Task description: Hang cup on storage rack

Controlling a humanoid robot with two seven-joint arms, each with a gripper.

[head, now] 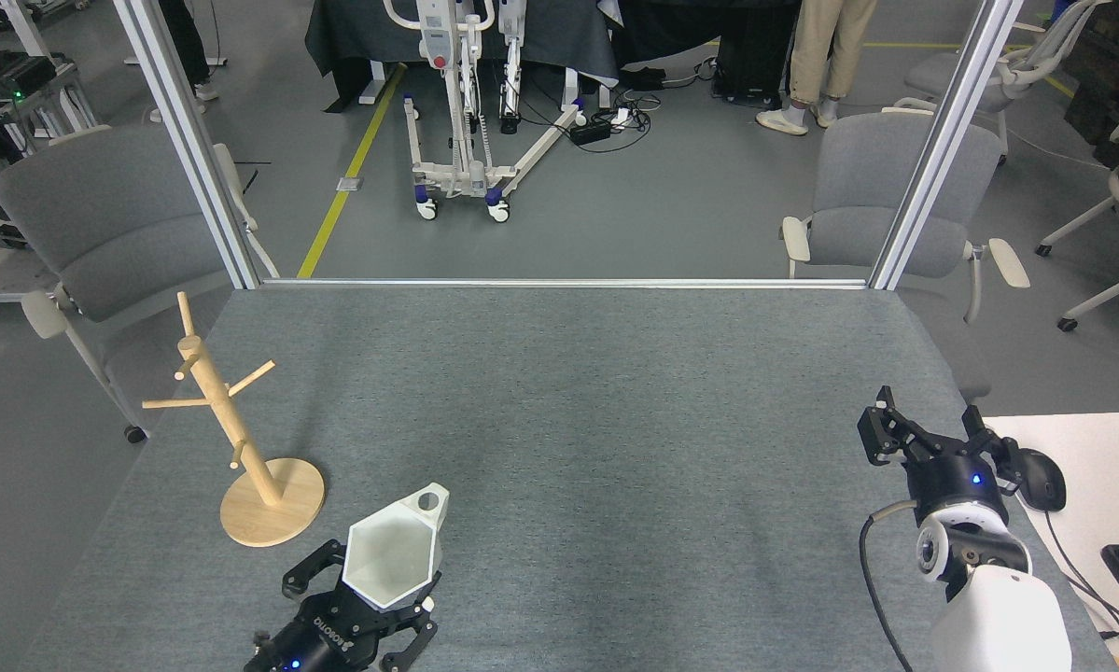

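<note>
Down at the near edge, left gripper (384,597): poking up into view, its black fingers (309,571) clamping the cup from below.
Cup (393,553): white and faceted, sitting in that left gripper, hexagonal mouth facing up toward the camera, a flat tab with a round hole jutting from its far rim.
Cup's position: hovering over the grey felt table (578,401), just right of the rack's base and not touching it.
Storage rack (232,439): standing on the table's left side, slanted wooden post on a round base, thin pegs sticking out, all of them bare.
Right gripper (932,429): hanging over the table's right edge, its two black fingers splayed apart with nothing between them, a blue light glowing on the wrist.
Computer mouse (1044,478): lying on the white desk just behind the right gripper, partly covered by it.
Background: grey chairs standing beyond the table, a person's legs (825,56) showing at the top.
</note>
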